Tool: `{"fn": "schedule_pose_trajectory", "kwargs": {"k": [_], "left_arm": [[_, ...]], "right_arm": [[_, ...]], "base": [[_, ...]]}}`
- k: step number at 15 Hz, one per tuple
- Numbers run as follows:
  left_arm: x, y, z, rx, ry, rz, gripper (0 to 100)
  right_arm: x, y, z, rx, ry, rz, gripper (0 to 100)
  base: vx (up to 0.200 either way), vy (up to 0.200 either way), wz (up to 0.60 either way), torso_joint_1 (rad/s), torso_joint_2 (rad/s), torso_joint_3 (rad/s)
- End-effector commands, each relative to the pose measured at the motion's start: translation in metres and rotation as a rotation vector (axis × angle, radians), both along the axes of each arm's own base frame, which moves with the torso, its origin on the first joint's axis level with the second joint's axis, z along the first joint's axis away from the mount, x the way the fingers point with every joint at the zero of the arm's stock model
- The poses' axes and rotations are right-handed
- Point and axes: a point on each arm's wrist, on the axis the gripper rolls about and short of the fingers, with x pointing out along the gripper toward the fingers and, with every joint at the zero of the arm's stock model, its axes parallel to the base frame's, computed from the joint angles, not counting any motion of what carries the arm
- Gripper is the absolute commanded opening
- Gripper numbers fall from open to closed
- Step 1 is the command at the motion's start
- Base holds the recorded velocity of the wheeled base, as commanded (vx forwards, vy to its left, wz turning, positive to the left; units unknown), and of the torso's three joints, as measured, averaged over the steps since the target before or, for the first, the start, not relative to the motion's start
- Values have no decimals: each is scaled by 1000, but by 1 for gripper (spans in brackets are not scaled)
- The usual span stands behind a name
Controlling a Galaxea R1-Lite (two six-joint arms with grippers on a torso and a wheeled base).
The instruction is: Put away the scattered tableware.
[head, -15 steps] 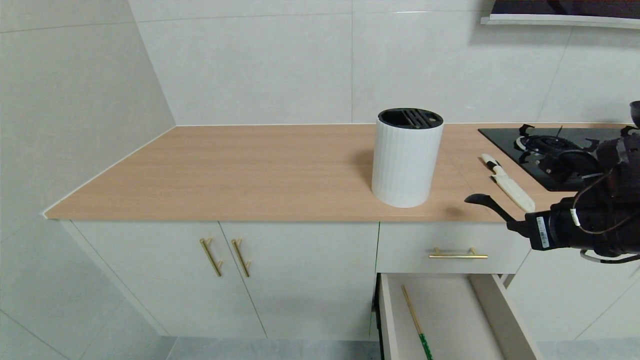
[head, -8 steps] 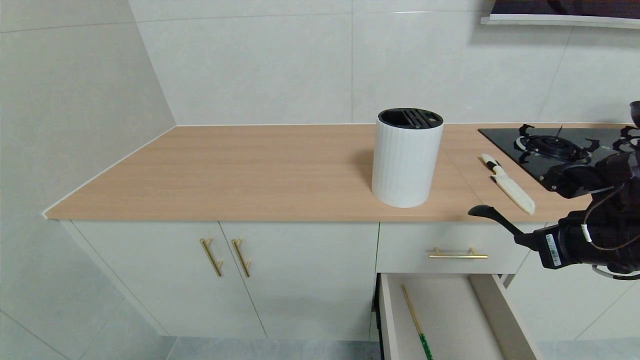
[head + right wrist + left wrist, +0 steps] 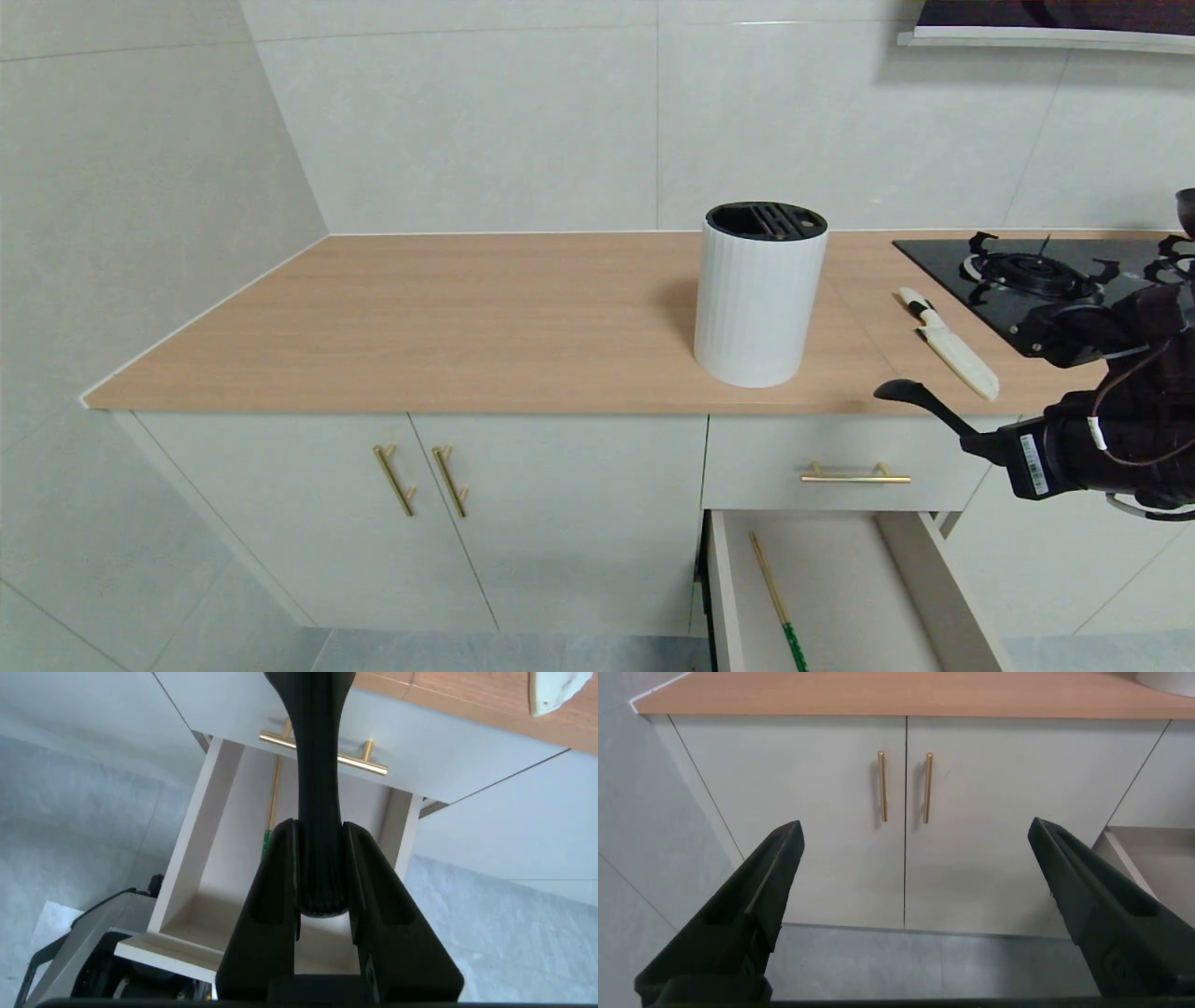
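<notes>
My right gripper (image 3: 982, 442) hangs in front of the counter's edge, above the open drawer (image 3: 920, 597), and is shut on a black utensil handle (image 3: 920, 401). In the right wrist view the black utensil (image 3: 313, 728) runs straight out from between the closed fingers (image 3: 280, 859) of that gripper (image 3: 320, 845). A white knife (image 3: 948, 343) lies on the wooden counter (image 3: 467, 317) just beyond it. A pair of chopsticks (image 3: 775, 597) with green ends lies in the drawer (image 3: 234, 859). My left gripper (image 3: 915, 835) is open and low, facing the cabinet doors (image 3: 906, 812).
A white ribbed knife holder (image 3: 759, 297) with a black slotted top stands on the counter left of the knife. A black gas hob (image 3: 1027, 271) sits at the far right. A closed drawer with a gold handle (image 3: 854, 477) is above the open one.
My right gripper has dropped lower and slightly right with the black utensil, then held nearly still. Nothing else moved.
</notes>
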Motion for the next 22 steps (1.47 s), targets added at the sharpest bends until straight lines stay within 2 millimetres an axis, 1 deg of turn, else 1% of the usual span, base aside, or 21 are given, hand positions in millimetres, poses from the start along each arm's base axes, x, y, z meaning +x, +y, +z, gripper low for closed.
{"fn": "schedule_pose_trajectory", "kwargs": {"k": [1,4,6,14,22], "left_arm": [[0,0,0,0,0,1,100],[0,0,0,0,0,1,100],[0,0,0,0,0,1,100],[0,0,0,0,1,1,100],[0,0,0,0,1,1,100]], "right_arm": [[4,1,-5,-6,22,-2,0],[7,1,-10,-10,40,-2,0],[8,1,-11,-11,43,-2,0],[12,2,-16,-15,64,-2,0],[20,4,-26,-23,95,-3,0]], "base": [[0,0,0,0,0,0],[0,0,0,-15,25,24],[0,0,0,-141,325,181],[0,0,0,-199,476,276],[0,0,0,-168,463,297]]}}
